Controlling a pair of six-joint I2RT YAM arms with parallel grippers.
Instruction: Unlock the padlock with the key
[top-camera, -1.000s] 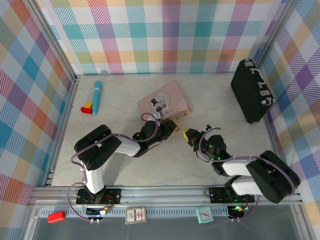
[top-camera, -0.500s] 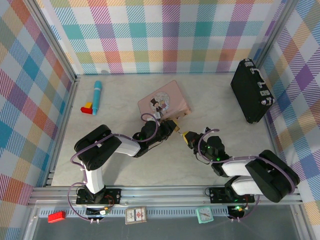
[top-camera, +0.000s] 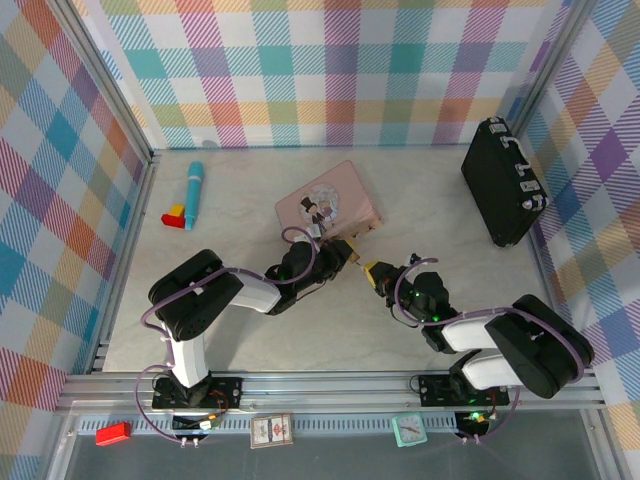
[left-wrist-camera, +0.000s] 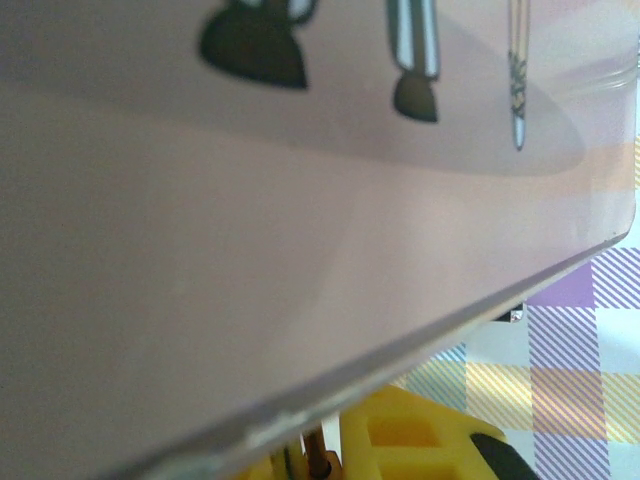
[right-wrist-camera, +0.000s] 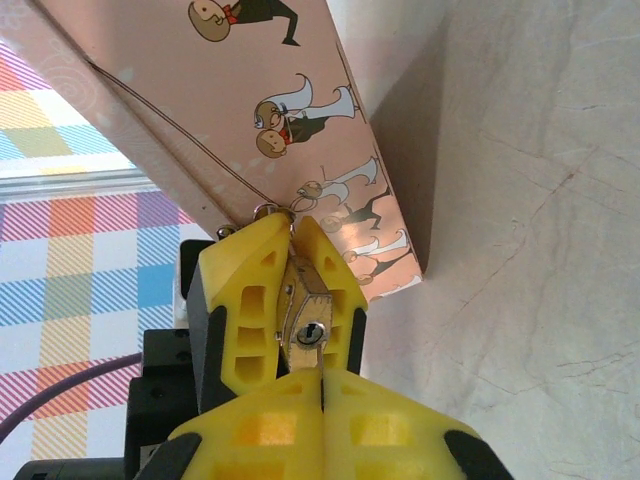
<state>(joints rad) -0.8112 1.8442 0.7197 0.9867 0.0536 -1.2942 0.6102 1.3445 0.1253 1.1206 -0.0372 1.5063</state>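
Task approx. halfway, judging by the layout. The padlock (right-wrist-camera: 306, 318) is up off the table, pinched betw. the yellow fingers of the left gripper (right-wrist-camera: 300, 290). That puts it lower centre of the right wrist view, just below the corner of the pink tin (right-wrist-camera: 300, 110). Its keyhole end faces the right gripper (right-wrist-camera: 322, 395) head-on, and the hole looks empty. The right jaws are pressed together at the bottom edge of that view, tips just short of the lock.

The key can't be made out. If it's held, it's hidden betw. the right fingertips. In the top view both grippers meet nose to nose at frame centre, left gripper (top-camera: 345, 255) & right gripper (top-camera: 372, 270), just below the tin (top-camera: 330, 205).

Done: lock held & presented. Left to do: key into the hole, turn, shackle free. Can't tell whether the shackle is latched.

Writing: none legible. The tin shows only cartoon bride-&-groom figures, no brand. The small cards on the rail (top-camera: 330, 425) at bottom of the top view are too small to read.
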